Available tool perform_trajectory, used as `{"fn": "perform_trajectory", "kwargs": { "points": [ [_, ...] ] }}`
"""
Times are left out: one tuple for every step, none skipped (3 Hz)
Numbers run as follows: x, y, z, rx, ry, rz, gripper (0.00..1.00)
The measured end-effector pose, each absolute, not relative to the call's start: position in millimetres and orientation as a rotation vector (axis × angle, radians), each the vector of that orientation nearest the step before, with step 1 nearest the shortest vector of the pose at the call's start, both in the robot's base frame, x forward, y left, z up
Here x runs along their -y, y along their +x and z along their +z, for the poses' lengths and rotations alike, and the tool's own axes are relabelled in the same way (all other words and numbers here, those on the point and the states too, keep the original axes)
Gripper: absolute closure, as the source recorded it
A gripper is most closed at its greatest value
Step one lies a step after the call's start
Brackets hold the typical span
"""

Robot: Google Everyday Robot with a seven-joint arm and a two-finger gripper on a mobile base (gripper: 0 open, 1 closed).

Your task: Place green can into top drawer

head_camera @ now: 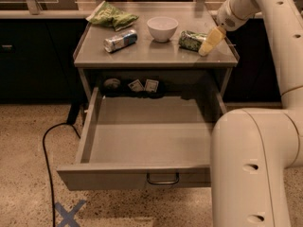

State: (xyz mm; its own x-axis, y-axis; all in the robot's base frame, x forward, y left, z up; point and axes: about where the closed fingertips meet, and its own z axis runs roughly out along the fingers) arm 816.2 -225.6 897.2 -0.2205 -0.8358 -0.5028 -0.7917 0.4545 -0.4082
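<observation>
The green can point(191, 40) lies on its side on the grey table top point(151, 56), just right of the white bowl point(162, 28). My gripper point(210, 40), with yellowish fingers, reaches down from the upper right and is right beside the can's right end, overlapping it. The top drawer point(142, 145) is pulled wide open below the table top, with small items at its back; its dark loop handle point(163, 178) is at the centre of the front panel.
A silver-and-blue can point(120, 40) lies left of the bowl and a green chip bag point(111, 17) is at the back left. Small items point(142, 85) sit in the shadow at the back of the drawer. My white arm point(255, 164) fills the right foreground. A black cable point(49, 145) runs over the floor.
</observation>
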Motion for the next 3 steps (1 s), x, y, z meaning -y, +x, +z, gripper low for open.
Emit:
{"fn": "perform_trajectory", "kwargs": {
  "points": [
    [209.2,832.4,865.1,-2.047,-1.324,-0.013,0.0],
    [202.0,842.7,832.2,-2.079,-1.276,0.062,0.0],
    [188.5,847.9,830.0,-2.061,-1.286,0.077,0.0]
  ]
}}
